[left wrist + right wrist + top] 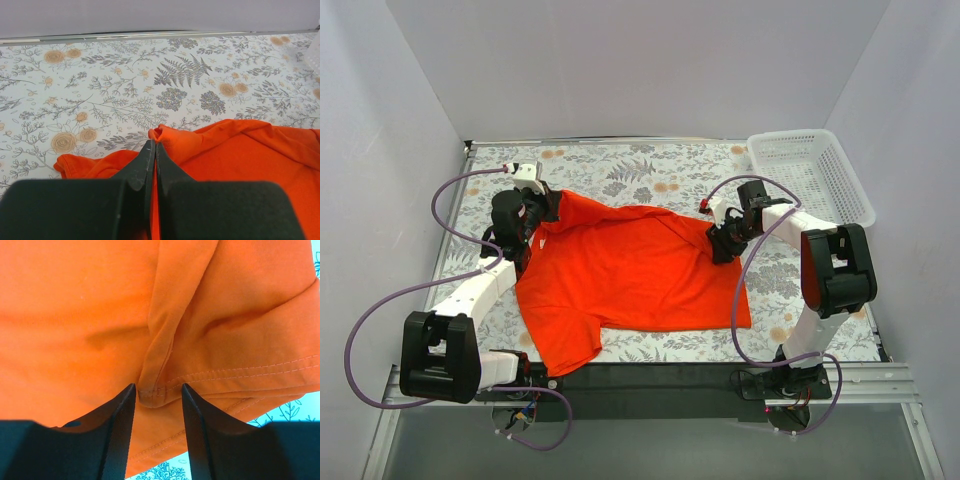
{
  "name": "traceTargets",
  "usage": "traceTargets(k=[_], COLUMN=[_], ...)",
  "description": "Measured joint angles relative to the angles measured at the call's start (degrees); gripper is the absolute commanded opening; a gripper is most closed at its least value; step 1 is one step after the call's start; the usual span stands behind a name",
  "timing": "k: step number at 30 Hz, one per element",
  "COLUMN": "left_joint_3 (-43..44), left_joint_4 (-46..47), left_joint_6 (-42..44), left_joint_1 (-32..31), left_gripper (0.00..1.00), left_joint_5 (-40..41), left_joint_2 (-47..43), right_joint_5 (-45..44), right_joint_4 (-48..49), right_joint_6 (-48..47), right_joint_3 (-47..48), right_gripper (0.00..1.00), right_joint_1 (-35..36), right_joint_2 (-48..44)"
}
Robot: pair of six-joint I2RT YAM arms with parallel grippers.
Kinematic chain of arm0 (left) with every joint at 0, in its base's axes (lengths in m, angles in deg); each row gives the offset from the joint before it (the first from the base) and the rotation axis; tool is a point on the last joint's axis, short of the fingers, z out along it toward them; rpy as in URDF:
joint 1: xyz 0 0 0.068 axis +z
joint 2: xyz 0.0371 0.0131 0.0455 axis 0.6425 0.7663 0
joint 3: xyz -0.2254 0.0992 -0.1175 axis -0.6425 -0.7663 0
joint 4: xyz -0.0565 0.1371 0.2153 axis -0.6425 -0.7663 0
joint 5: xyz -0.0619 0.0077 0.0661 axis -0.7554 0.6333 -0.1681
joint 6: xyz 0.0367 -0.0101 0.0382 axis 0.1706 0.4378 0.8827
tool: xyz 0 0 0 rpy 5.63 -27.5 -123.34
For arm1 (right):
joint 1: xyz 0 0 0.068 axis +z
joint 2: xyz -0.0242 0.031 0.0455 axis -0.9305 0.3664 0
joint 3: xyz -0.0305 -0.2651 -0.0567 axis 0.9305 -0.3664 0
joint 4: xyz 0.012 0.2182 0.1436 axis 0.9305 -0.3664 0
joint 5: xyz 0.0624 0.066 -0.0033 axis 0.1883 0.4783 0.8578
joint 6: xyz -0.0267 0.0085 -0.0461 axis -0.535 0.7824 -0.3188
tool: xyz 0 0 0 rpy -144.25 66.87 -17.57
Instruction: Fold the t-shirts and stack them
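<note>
One orange-red t-shirt lies spread on the floral table, one sleeve towards the front left. My left gripper is at its far left corner, shut on a pinch of the cloth; the shirt runs off to the right in the left wrist view. My right gripper is at the shirt's far right edge. In the right wrist view its jaws stand open around a fold of the stitched hem, and orange cloth fills the view.
A white mesh basket, empty, stands at the back right corner. Grey walls close in the table on three sides. Purple cables loop from both arms. A black strip runs along the table's front edge.
</note>
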State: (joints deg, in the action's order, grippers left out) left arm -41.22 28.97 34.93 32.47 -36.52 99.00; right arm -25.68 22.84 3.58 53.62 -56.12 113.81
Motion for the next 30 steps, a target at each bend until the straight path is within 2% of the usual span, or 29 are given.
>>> traceTargets(k=[3, 7, 14, 19, 25, 30], left_joint_3=[0.0, 0.0, -0.04, 1.36, 4.24, 5.66], left_joint_4=[0.0, 0.0, 1.31, 5.35, 14.75, 21.9], left_joint_6=[0.02, 0.02, 1.25, 3.54, 8.2, 10.75], left_joint_1=[0.0, 0.0, 0.13, 0.66, 0.66, 0.66], left_gripper=[0.0, 0.0, 0.0, 0.0, 0.0, 0.0], left_joint_5=[0.02, 0.02, 0.7, 1.79, 5.42, 11.39], left_joint_2=[0.0, 0.0, -0.28, -0.68, -2.4, -8.85], right_joint_5=[-0.07, -0.2, -4.63, -10.25, -16.68, -19.26], right_joint_4=[0.0, -0.22, -2.78, -3.13, -2.29, -2.56], right_joint_6=[-0.37, -0.79, -1.25, -2.25, -2.34, -2.12], right_joint_3=[0.0, 0.02, 5.4, 18.88, 30.67, 36.52], right_gripper=[0.33, 0.02, 0.01, 0.01, 0.01, 0.01], right_joint_1=[0.07, 0.13, 0.11, -0.24, -0.85, -3.34], right_joint_2=[0.0, 0.0, -1.75, -5.03, -8.9, -13.07])
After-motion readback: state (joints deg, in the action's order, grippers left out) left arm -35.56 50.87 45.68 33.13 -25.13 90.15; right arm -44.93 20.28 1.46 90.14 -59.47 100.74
